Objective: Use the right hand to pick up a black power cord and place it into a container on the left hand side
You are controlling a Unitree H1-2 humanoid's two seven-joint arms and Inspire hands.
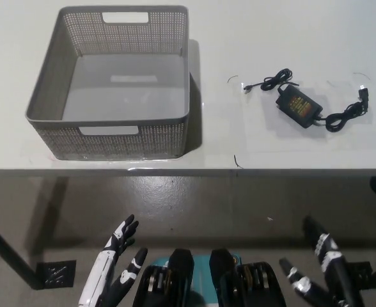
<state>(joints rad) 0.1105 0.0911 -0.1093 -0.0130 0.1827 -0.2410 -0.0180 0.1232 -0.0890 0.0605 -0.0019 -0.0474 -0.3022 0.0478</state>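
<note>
Both hands hang low, below the near edge of the white surface (303, 157), over the grey floor (194, 204). On the left, the white left hand (114, 265) has its fingers spread apart and holds nothing. On the right, the black right hand (319, 265) is open too, fingers pointing up and apart, holding nothing. Up on the surface, the grey plastic basket with small holes (114, 137) sits at the left, its near wall close to the edge. Well apart from it, on the right, lies the black power cord with its box-shaped brick (298, 104). Bare surface lies between basket and cord, and all around the cord.
</note>
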